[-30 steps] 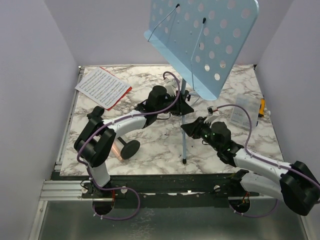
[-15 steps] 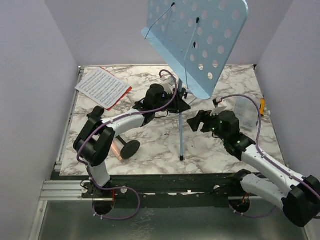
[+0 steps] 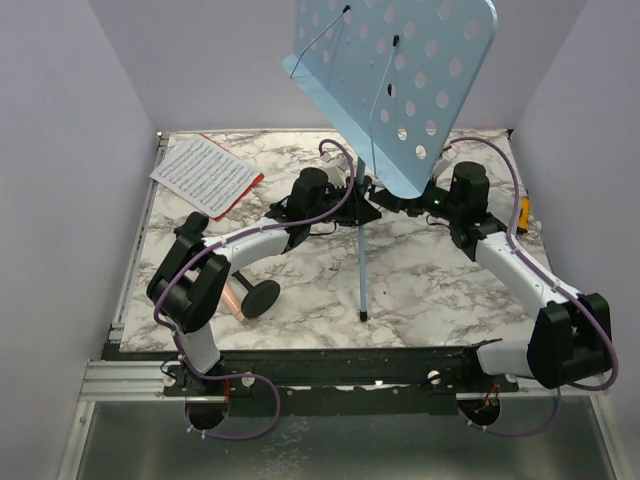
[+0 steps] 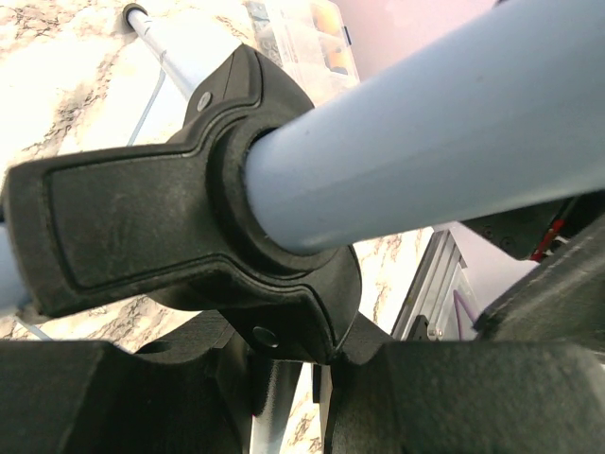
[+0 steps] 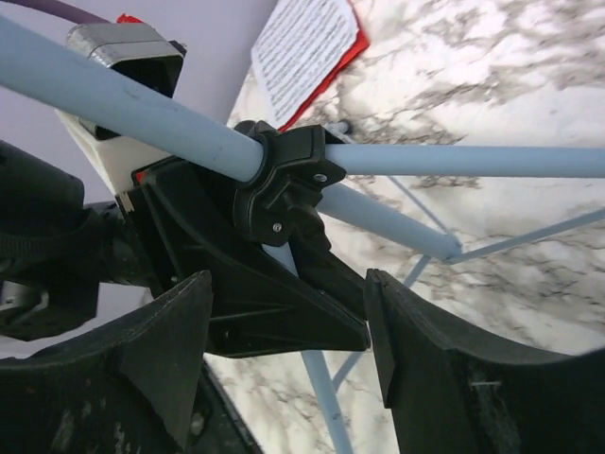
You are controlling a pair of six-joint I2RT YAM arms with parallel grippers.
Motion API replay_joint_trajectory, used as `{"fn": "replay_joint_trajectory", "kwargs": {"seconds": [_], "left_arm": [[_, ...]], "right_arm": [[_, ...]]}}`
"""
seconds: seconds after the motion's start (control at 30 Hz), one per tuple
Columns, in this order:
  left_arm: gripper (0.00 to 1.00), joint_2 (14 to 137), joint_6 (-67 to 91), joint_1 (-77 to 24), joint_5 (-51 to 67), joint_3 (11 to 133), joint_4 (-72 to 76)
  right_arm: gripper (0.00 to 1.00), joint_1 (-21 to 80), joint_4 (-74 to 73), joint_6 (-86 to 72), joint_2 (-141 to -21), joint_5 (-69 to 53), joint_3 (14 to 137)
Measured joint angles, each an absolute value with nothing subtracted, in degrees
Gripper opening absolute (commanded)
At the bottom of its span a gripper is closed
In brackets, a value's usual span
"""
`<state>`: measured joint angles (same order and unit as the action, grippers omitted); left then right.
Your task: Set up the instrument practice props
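Dead center of the marble table [image 3: 430, 290], the light blue perforated music stand [image 3: 400, 70] sits up on its tripod legs, with its desk up at 12 o'clock. The left gripper [image 3: 358, 203] is clamped on the stand right at the black collar [image 5: 284, 184] on the pole. The right gripper [image 5: 288, 303] comes in from 3 o'clock with its fingers spread wide, collar just ahead of them, not touching. White sheet music [image 3: 205, 172] lies on the red sheet [image 3: 245, 195] out at 10 o'clock. The pinkish-beige microphone [image 3: 237, 300] lies on its side at 8 o'clock by the left arm. A small clear box [image 4: 302, 43] sits at 3 o'clock.
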<state>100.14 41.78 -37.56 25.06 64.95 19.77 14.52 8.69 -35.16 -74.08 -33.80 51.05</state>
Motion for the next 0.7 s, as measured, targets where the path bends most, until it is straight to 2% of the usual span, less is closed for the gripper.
{"fn": "replay_joint_trajectory", "kwargs": {"seconds": [0.27, 0.57, 0.6, 0.67, 0.7], "left_arm": [[0.0, 100.14, 41.78, -37.56, 25.08, 65.01, 19.62], [0.0, 100.12, 41.8, -37.56, 25.1, 65.04, 19.62], [0.0, 100.12, 41.8, -37.56, 25.1, 65.04, 19.62], [0.0, 100.12, 41.8, -37.56, 25.1, 65.04, 19.59], [0.0, 100.12, 41.8, -37.56, 25.1, 65.04, 19.62]], "right_arm": [[0.48, 13.26, 12.27, -44.86, -80.86, -37.98, 52.25], [0.46, 11.88, 17.06, -51.81, -85.38, -41.36, 53.49], [0.43, 11.88, 17.23, -52.21, -85.71, -41.63, 53.89], [0.27, 11.88, 17.93, -52.99, -86.37, -41.89, 54.48], [0.15, 11.88, 18.35, -53.43, -86.65, -42.11, 54.65]]}}
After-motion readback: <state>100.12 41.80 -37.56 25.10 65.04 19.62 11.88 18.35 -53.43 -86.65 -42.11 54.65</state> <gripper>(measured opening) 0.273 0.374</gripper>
